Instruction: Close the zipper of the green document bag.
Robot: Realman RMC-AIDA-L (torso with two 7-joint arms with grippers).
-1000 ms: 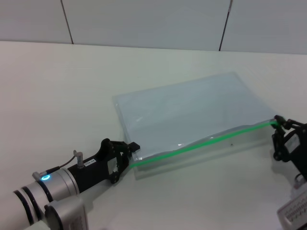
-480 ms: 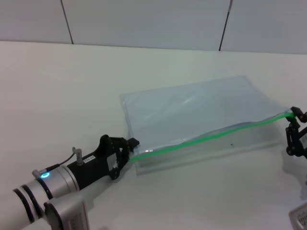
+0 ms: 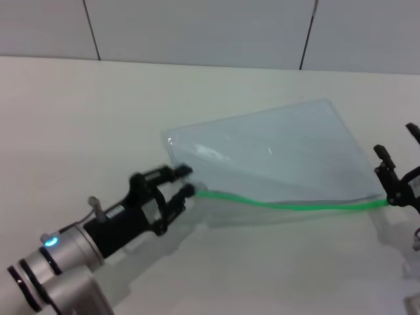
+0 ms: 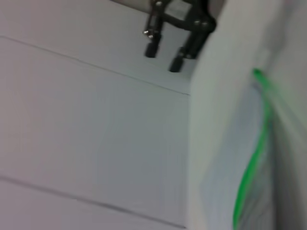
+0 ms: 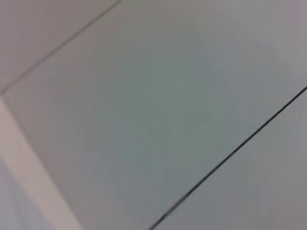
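Since a moment ago the left gripper has spread its fingers, releasing the thin bright green plastic zipper. The right gripper also stands open at the far end, so the flat translucent pale blue-grey document bag looks zipped and let go.

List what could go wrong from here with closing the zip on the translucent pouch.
1. The left gripper is open beside the end of the thin bright green zipper, so the translucent pale blue-grey document bag may slide.
2. The right gripper also looks open, so the bowed strip could sag.
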